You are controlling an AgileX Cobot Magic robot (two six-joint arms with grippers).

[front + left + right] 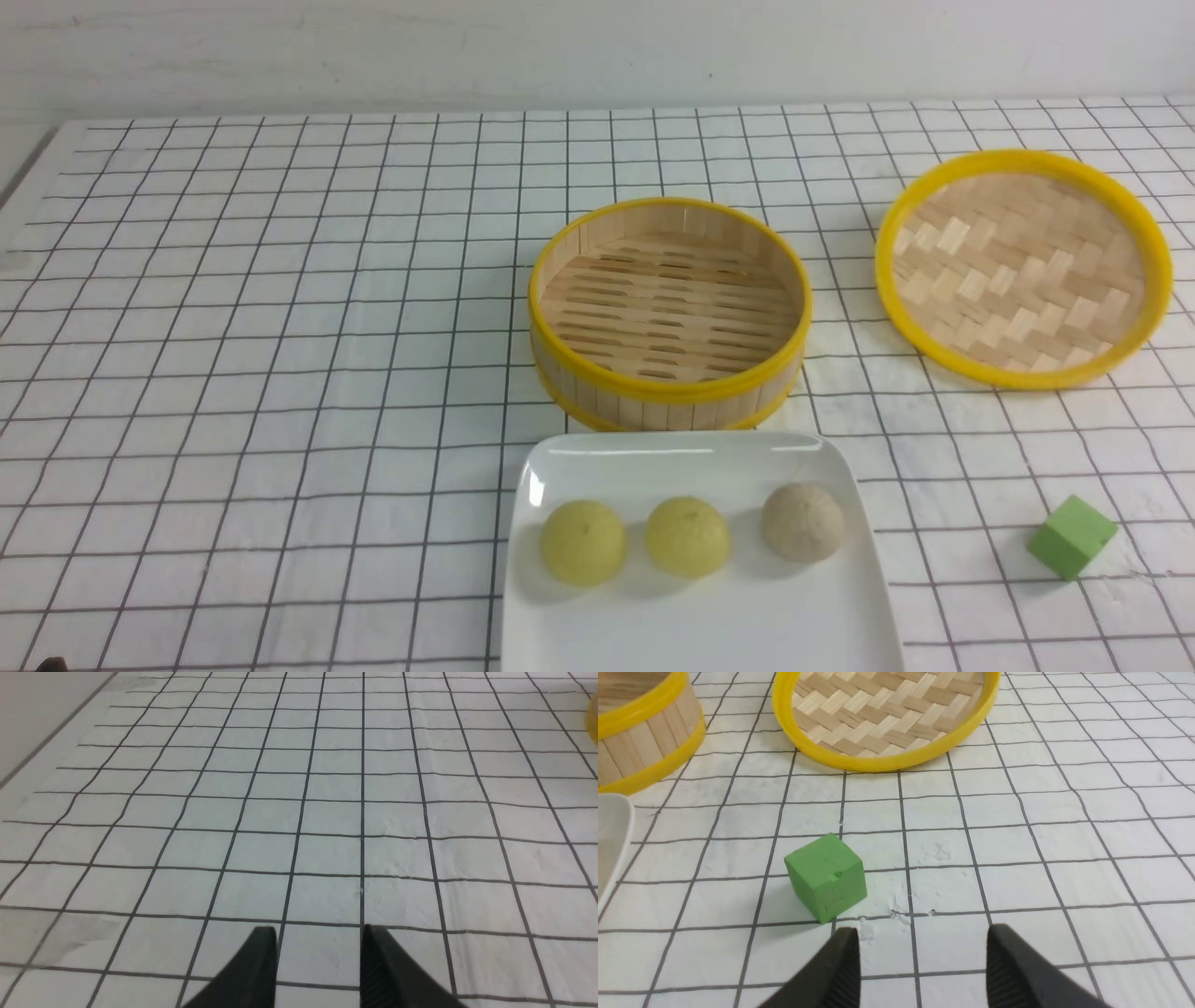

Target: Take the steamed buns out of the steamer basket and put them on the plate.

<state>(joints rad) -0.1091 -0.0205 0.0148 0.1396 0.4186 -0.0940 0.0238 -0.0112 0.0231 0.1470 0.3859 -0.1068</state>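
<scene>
The left gripper (317, 952) and right gripper (922, 956) are being held apart with nothing between the jaws. 3 steamed buns (688, 534) are being borne in a row by the plate (747, 625), just before the bare steamer basket (668, 313).

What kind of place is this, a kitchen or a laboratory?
Probably a robot test bench, not a kitchen: a grid-lined cloth, a plain white wall and a green cube beside the plate.
</scene>
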